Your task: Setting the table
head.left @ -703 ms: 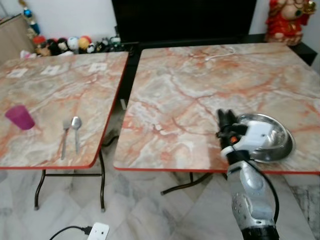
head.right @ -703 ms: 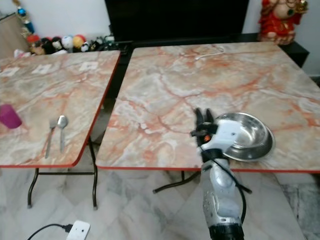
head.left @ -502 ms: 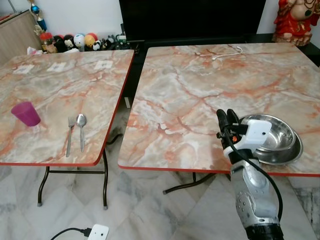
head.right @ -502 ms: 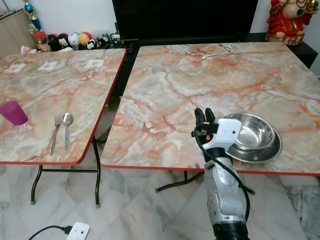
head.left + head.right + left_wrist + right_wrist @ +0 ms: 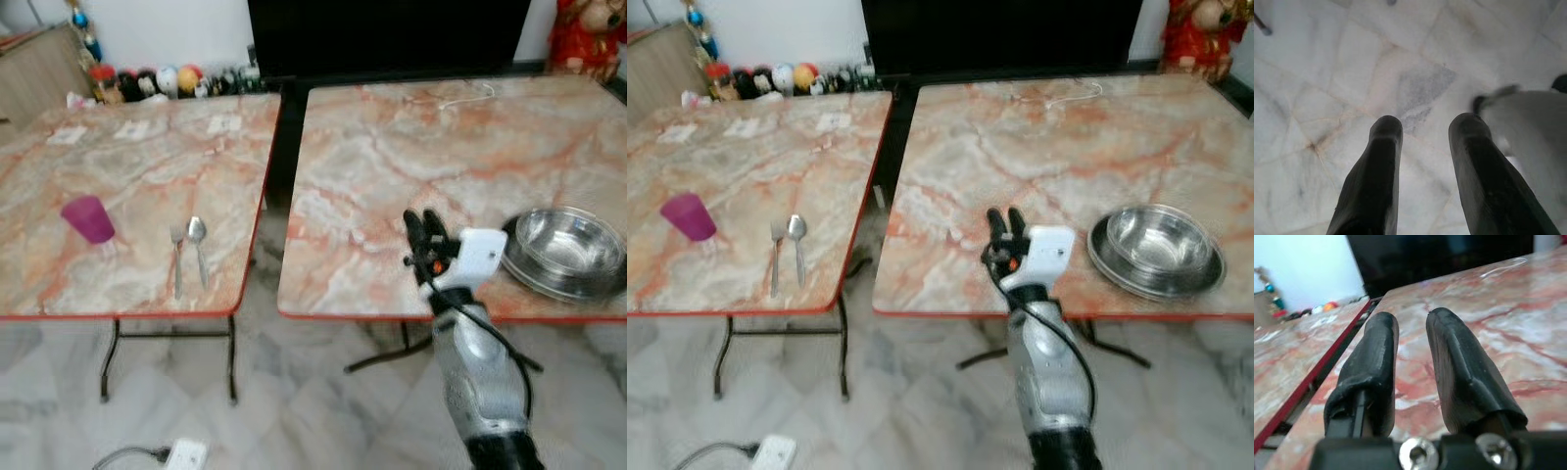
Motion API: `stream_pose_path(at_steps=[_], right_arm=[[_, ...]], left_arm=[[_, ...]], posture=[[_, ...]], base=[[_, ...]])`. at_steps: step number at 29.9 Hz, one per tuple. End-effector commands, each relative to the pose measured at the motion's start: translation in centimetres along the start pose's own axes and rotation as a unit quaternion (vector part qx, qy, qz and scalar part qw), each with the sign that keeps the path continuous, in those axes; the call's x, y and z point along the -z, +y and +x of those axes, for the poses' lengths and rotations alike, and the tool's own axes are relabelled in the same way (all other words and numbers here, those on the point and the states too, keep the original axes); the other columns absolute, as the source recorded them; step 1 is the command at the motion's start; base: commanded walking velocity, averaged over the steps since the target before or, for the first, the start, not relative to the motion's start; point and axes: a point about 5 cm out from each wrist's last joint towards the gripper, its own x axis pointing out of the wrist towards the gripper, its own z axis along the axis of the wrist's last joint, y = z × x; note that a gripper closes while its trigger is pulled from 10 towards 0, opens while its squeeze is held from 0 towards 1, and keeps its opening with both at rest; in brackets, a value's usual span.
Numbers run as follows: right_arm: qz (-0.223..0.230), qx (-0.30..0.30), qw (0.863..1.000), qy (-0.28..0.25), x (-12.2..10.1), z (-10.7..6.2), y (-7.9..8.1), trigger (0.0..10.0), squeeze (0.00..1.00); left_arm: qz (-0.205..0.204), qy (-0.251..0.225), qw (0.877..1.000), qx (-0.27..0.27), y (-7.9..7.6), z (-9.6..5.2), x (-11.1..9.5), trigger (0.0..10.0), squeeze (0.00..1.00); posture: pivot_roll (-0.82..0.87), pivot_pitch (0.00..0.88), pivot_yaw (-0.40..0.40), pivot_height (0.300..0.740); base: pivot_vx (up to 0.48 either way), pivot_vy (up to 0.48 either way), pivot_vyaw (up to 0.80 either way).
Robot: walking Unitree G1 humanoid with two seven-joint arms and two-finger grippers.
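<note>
- Left gripper [image 5: 1425, 132] hangs over the floor [image 5: 1327, 73], fingers apart, holding nothing.
- Right gripper [image 5: 423, 227] is raised at the near edge of the right table [image 5: 392, 176], fingers slightly parted, empty.
- Bowls [image 5: 568, 253] sit stacked just to its right, not touched.
- Fork [image 5: 177, 259], spoon [image 5: 199, 250] and cup [image 5: 88, 218] lie well to its left on the left table [image 5: 147, 166].
</note>
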Motion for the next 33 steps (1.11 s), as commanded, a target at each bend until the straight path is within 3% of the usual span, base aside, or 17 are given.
stream_pose_path(at_steps=[1,13,24,33], right_arm=[[-0.001,-0.013,1.0,-0.001,-0.1,0.4,1.0,10.0,0.0],[-0.021,-0.021,0.999,0.01,0.4,0.6,1.4,10.0,0.0],[-0.034,-0.008,0.999,0.018,0.7,0.6,0.8,10.0,0.0],[-0.044,-0.006,0.999,0.021,0.8,0.9,0.8,10.0,0.0]], left_arm=[[-0.001,0.002,1.0,-0.011,0.7,0.0,-0.1,10.0,0.0],[-0.004,0.003,1.0,-0.008,0.2,0.0,0.0,10.0,0.0],[-0.007,0.001,1.0,-0.005,0.0,0.0,0.2,10.0,0.0],[-0.004,-0.018,1.0,-0.004,0.1,0.1,-0.9,10.0,0.0]], posture=[[-0.12,0.0,0.068,0.74],[-0.11,0.0,0.051,0.74],[-0.11,0.0,0.039,0.74],[-0.1,0.0,0.04,0.74]], base=[[0.0,0.48,0.0],[0.0,0.48,0.0],[0.0,0.48,0.0],[0.0,0.345,0.0]])
